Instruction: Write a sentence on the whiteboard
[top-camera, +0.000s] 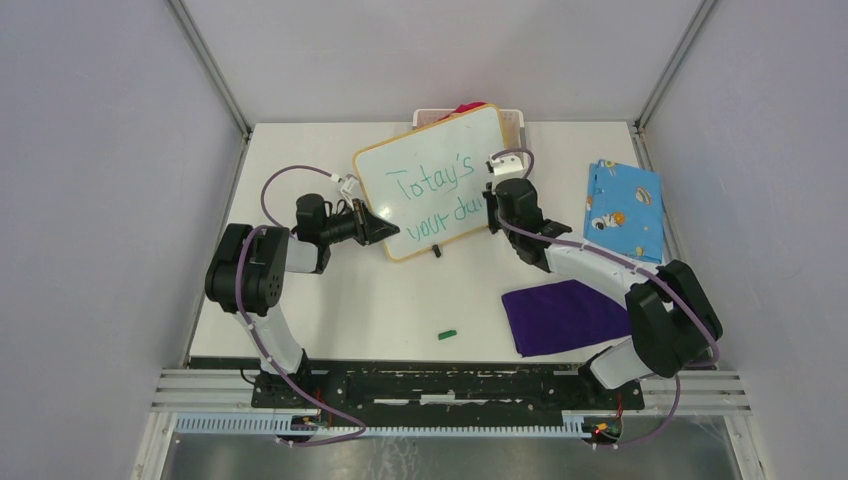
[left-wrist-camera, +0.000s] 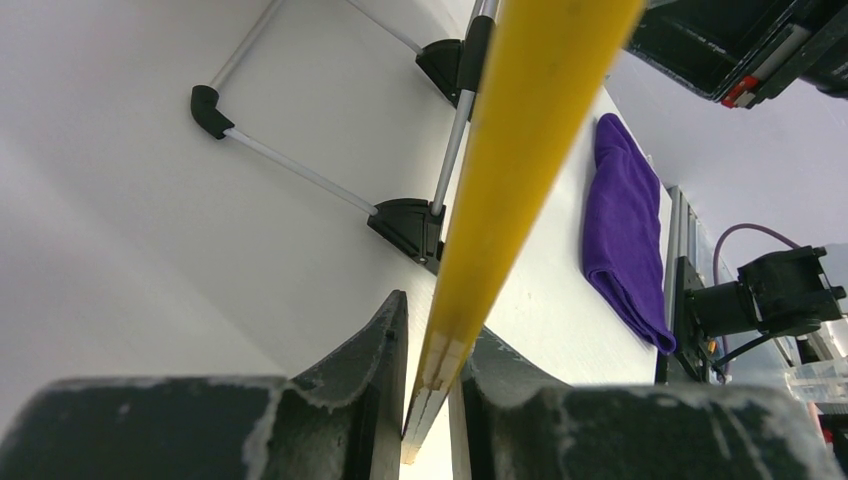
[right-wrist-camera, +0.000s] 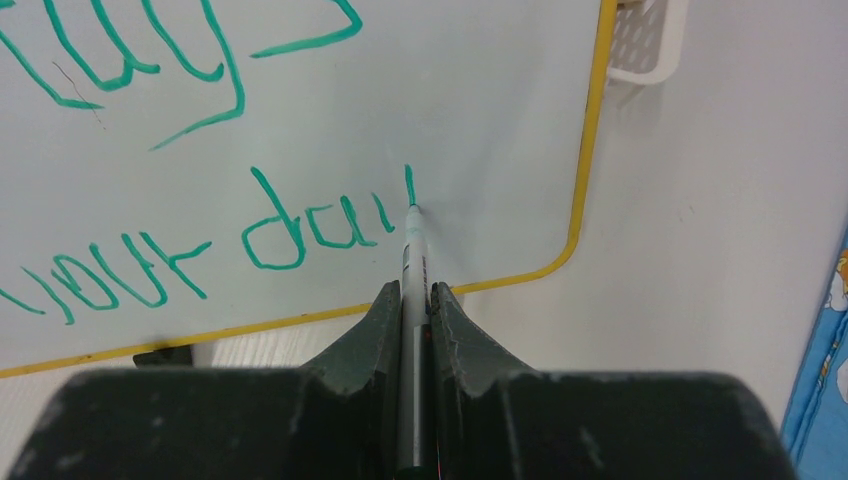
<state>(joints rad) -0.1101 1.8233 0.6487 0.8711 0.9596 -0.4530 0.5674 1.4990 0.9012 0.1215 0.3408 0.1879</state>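
Observation:
The whiteboard (top-camera: 430, 165) stands tilted at the back of the table, yellow-framed, with one black foot showing. The sentence (top-camera: 432, 180) is in green, "Totay's" above "your da" and the start of another letter. My left gripper (top-camera: 385, 232) is shut on the board's lower left frame edge (left-wrist-camera: 520, 150), which runs up between its jaws (left-wrist-camera: 435, 380). My right gripper (top-camera: 492, 205) is shut on a grey marker (right-wrist-camera: 412, 260). The marker's green tip touches the board (right-wrist-camera: 480, 100) at the foot of a short stroke just right of "da" (right-wrist-camera: 300, 225).
A purple cloth (top-camera: 565, 315) lies at the near right, a blue patterned cloth (top-camera: 624, 207) at the far right. A green marker cap (top-camera: 446, 334) rests near the front edge. A white basket (top-camera: 512, 118) stands behind the board. Enclosure walls surround the table.

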